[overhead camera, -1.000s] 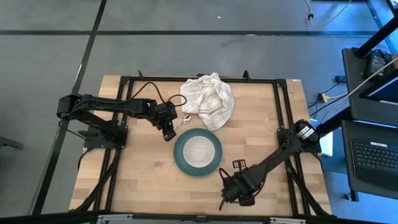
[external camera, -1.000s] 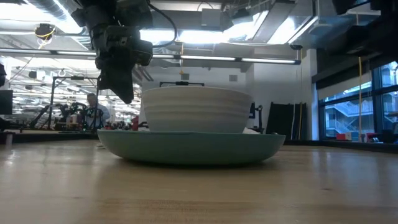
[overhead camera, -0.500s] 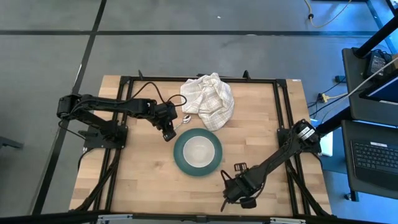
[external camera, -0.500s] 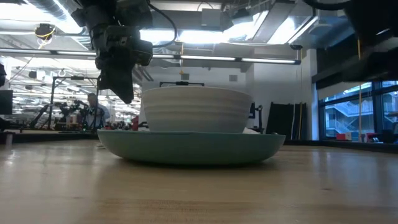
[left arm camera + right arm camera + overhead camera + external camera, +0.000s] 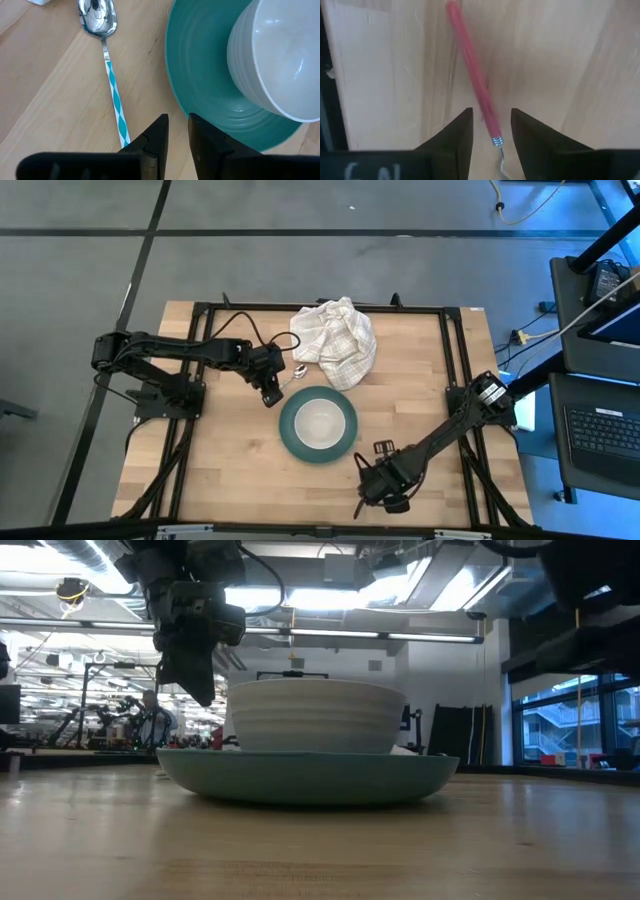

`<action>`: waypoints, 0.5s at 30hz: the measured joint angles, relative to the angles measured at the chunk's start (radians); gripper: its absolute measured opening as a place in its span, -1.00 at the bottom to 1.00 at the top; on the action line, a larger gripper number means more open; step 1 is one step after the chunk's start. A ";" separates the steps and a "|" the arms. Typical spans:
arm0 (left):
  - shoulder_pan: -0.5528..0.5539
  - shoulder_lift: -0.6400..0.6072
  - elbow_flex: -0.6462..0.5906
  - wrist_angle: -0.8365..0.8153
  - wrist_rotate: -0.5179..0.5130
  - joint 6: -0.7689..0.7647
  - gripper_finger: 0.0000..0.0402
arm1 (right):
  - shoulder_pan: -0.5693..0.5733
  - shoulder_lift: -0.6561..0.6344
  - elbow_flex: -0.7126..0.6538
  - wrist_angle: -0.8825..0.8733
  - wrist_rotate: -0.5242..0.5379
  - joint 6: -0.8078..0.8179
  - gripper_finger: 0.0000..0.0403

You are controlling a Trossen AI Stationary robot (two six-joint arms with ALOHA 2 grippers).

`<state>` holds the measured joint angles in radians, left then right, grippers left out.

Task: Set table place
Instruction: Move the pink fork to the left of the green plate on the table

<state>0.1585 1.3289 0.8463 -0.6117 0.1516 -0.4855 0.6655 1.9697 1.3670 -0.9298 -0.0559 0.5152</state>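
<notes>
Right gripper: hovering, fingers part-open, straddling the red-handled fork near the light wooden table front edge; should be centring before closing. Left gripper: narrow, empty, waiting beside round teal plate holding 1 white bowl.

- No brand, label, number or sign can be read on any object.
- Faint pale marks on the right gripper's dark body: illegible.
</notes>
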 joint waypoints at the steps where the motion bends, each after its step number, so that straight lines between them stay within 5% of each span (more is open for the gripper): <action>1: 0.000 0.000 0.000 0.000 0.000 0.000 -0.66 | 0.000 0.000 0.000 0.001 0.001 0.000 -0.34; 15: 0.000 0.000 0.000 0.000 0.000 0.000 -0.66 | 0.001 0.049 0.000 0.030 0.008 0.003 -0.34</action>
<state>0.1586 1.3289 0.8463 -0.6117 0.1516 -0.4854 0.6666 2.0189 1.3670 -0.8998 -0.0479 0.5179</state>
